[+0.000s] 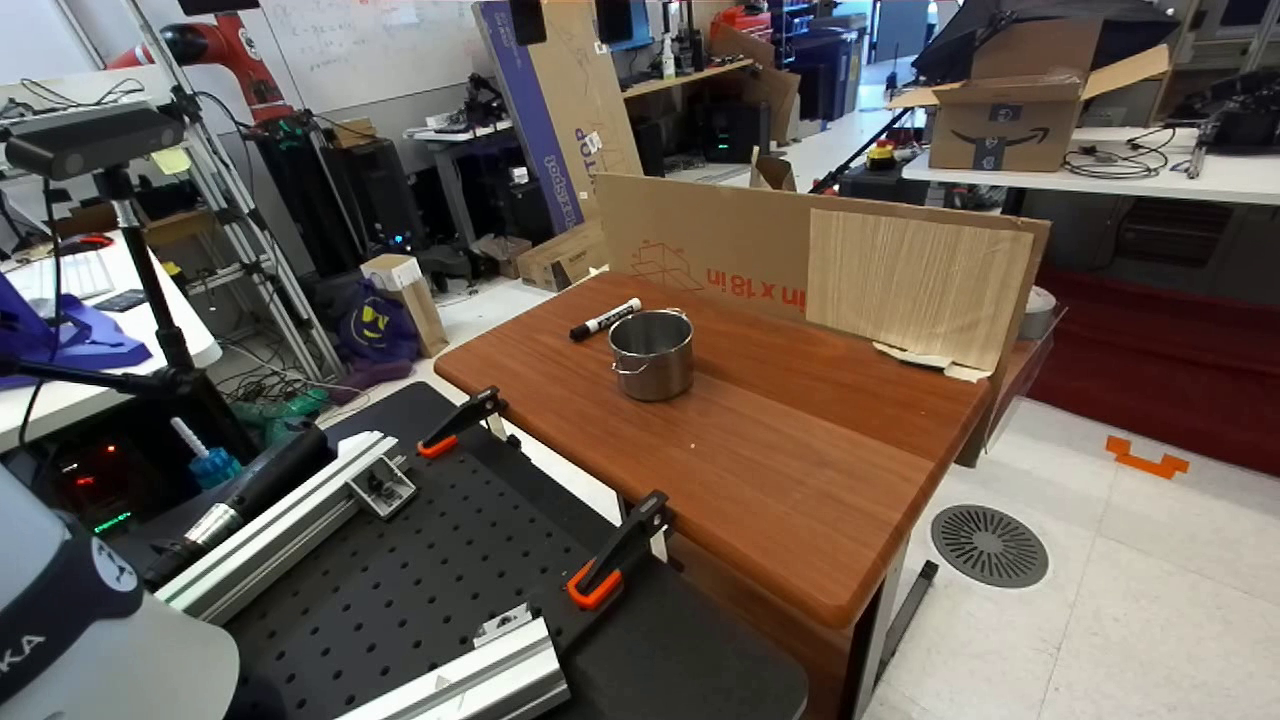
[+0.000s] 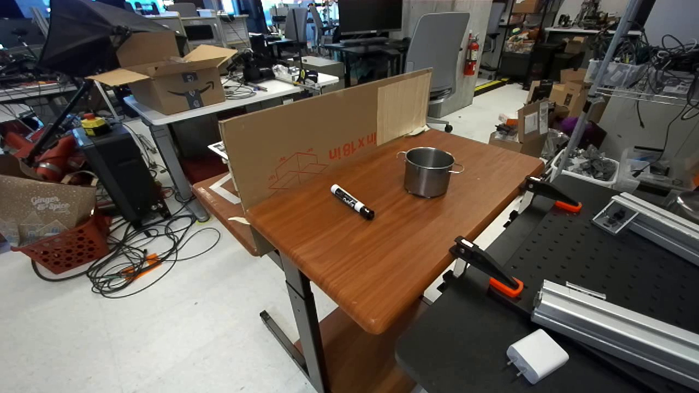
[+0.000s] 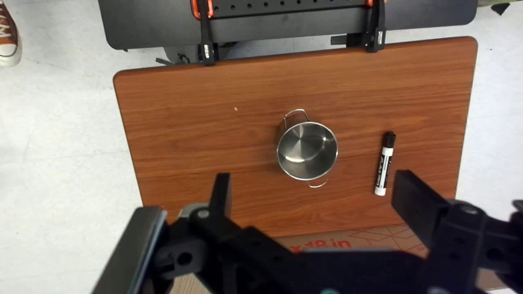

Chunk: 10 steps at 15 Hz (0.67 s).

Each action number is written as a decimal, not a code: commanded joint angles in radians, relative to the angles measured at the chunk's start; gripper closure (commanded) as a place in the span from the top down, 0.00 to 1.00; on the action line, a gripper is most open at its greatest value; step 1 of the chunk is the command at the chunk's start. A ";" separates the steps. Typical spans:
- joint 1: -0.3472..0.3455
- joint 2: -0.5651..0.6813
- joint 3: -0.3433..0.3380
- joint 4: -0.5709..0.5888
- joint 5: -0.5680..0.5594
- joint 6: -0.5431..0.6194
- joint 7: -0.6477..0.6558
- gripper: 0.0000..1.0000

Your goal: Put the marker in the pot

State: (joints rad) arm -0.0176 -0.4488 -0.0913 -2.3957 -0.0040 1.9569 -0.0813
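The gripper (image 3: 313, 183), jaws wide and empty, hangs above the worktop (image 3: 196, 126). Rightward in the wrist view, the marker (image 3: 384, 165) lies between the pot (image 3: 307, 152) and the right short edge, roughly parallel to it; little turning seems needed.

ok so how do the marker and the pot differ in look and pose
The marker is white and black with printed lettering; the pot is silvery metal. The marker lies on its side, while the pot stands upright. The marker is a slim stick; the pot is wide, round and open at the top. Both rest on the brown tabletop, apart from each other.
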 commanded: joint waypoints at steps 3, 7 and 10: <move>0.021 0.073 0.046 0.000 0.051 0.152 0.032 1.00; 0.060 0.175 0.080 0.025 0.076 0.190 0.020 1.00; 0.086 0.272 0.112 0.053 0.083 0.217 0.030 1.00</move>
State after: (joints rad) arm 0.0552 -0.2610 0.0030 -2.3869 0.0518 2.1488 -0.0470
